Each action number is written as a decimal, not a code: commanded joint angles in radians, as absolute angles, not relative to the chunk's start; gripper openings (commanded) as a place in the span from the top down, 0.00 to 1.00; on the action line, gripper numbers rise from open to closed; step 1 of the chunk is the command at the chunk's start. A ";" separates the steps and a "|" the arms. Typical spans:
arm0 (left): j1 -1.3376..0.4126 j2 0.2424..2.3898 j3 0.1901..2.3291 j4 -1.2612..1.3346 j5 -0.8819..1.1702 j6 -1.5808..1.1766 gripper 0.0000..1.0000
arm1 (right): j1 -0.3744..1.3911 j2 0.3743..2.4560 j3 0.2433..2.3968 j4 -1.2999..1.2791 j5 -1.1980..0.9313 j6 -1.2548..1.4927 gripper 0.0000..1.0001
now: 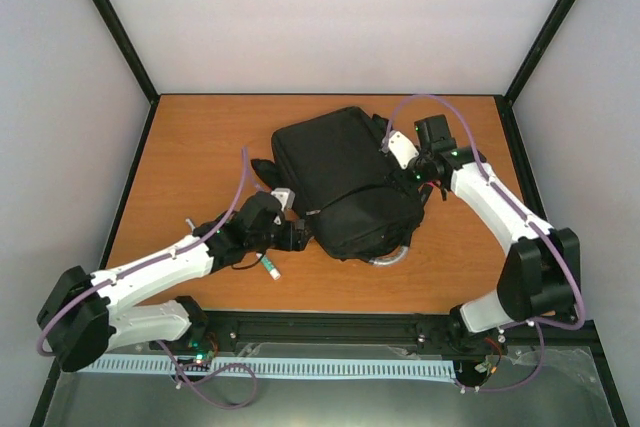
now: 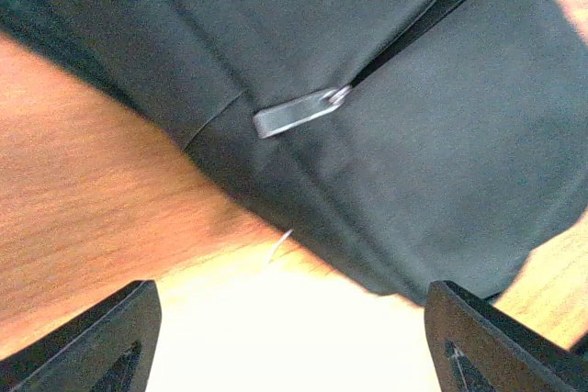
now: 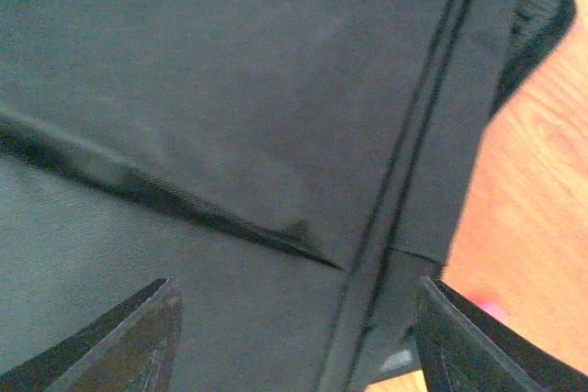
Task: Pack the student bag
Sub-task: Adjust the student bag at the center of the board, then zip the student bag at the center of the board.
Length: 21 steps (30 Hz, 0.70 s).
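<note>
The student bag lies flat on the table. We find the left gripper wide open and empty near a zip pull; the right gripper likewise, over bag fabric.

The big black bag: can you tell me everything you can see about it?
The large black soft fabric backpack lies flat on the orange-brown wooden table, slumped and creased. A dark zip line runs across it, with a flat grey zip pull lying on the fabric. The left gripper and right gripper stand open close to its edges, holding nothing.
</note>
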State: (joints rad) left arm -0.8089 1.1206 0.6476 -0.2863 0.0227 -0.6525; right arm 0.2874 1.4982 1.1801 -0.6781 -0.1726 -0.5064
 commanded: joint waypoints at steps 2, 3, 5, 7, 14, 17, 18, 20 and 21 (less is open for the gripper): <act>-0.811 1.125 0.601 -0.356 -0.025 -0.600 0.23 | 0.293 1.418 1.083 -0.662 -0.418 -0.509 0.29; -0.811 1.134 0.598 -0.343 -0.014 -0.594 0.26 | 0.295 1.410 1.063 -0.649 -0.449 -0.517 0.30; -0.811 1.163 0.596 -0.318 0.000 -0.578 0.32 | 0.304 1.406 1.028 -0.625 -0.492 -0.530 0.30; -0.811 1.201 0.597 -0.296 -0.001 -0.565 0.36 | 0.313 1.408 1.002 -0.605 -0.522 -0.520 0.31; -0.811 1.329 0.643 -0.208 0.039 -0.476 0.37 | 0.333 1.416 0.968 -0.604 -0.534 -0.513 0.33; -0.811 1.372 0.669 -0.189 0.029 -0.463 0.38 | 0.333 1.434 0.971 -0.609 -0.541 -0.509 0.34; -0.811 1.383 0.673 -0.174 0.034 -0.460 0.40 | 0.334 1.440 0.971 -0.610 -0.542 -0.508 0.34; -0.811 1.405 0.677 -0.140 0.057 -0.454 0.42 | 0.334 1.451 0.970 -0.613 -0.540 -0.511 0.35; -0.811 1.418 0.680 -0.128 0.065 -0.453 0.45 | 0.334 1.456 0.969 -0.611 -0.537 -0.512 0.35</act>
State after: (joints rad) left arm -0.8093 1.3849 0.6323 -0.2203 0.0338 -0.4950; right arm 0.3275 1.4315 0.9779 -0.6312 -0.5137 -0.5137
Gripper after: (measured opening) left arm 0.582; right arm 0.656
